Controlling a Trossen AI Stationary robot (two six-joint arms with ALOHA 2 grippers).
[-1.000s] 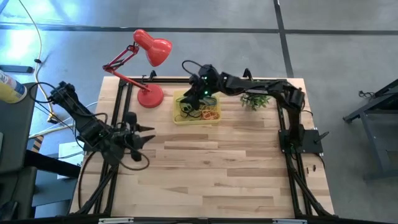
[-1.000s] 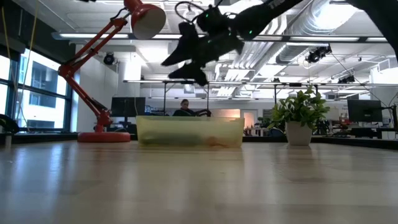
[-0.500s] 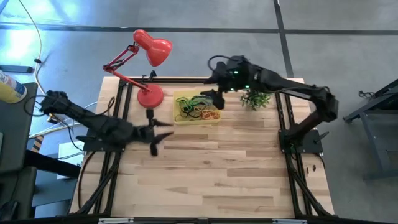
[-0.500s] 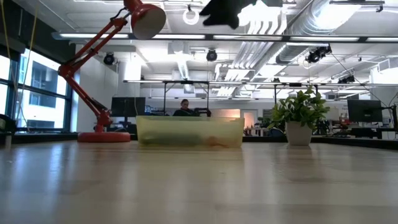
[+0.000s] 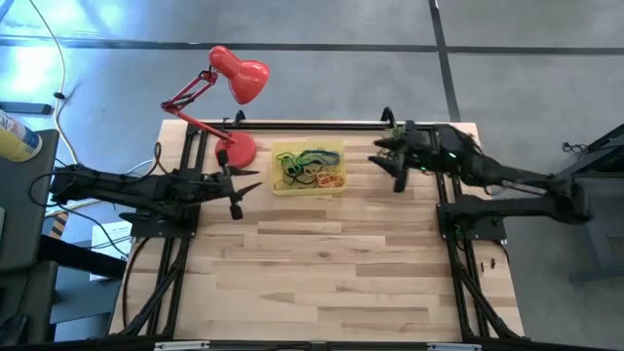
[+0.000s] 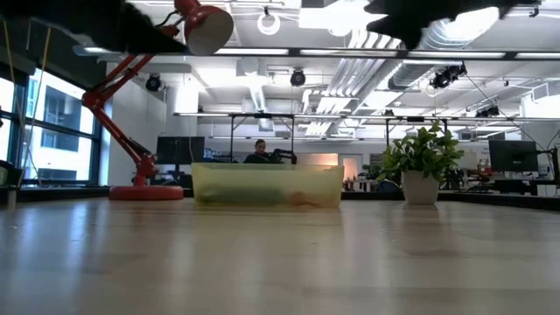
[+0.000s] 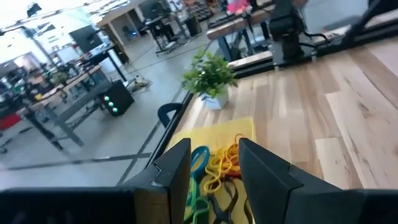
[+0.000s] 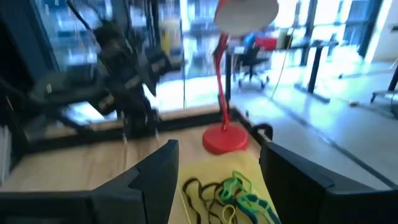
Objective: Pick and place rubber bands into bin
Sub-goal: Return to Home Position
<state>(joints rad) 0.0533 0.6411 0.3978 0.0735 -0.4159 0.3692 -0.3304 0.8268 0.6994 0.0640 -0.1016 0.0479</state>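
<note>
The yellow translucent bin (image 5: 309,168) stands near the table's far edge, beside the red lamp's base. In it lie the rubber bands (image 5: 310,170), black, green, orange and yellow loops in a heap. They also show in the wrist views: rubber bands (image 7: 217,171), rubber bands (image 8: 224,194). My left gripper (image 5: 241,191) hangs open above the table, left of the bin and pointing at it. My right gripper (image 5: 383,164) hangs open to the bin's right, also facing it. Both are high above the table. In the low view, the bin (image 6: 267,185) stands flat on the wood.
The red desk lamp (image 5: 226,107) stands left of the bin, with its base (image 5: 235,151) close to the bin's left wall. A small potted plant (image 6: 422,164) stands right of the bin under my right arm. The near half of the table (image 5: 331,273) is bare wood.
My right gripper has risen out of the bin and drawn back toward the table's right edge, over the plant. My left gripper has swung from the left edge toward the far edge and the bin, the arm stretching out level. The bands in the bin lie still.
</note>
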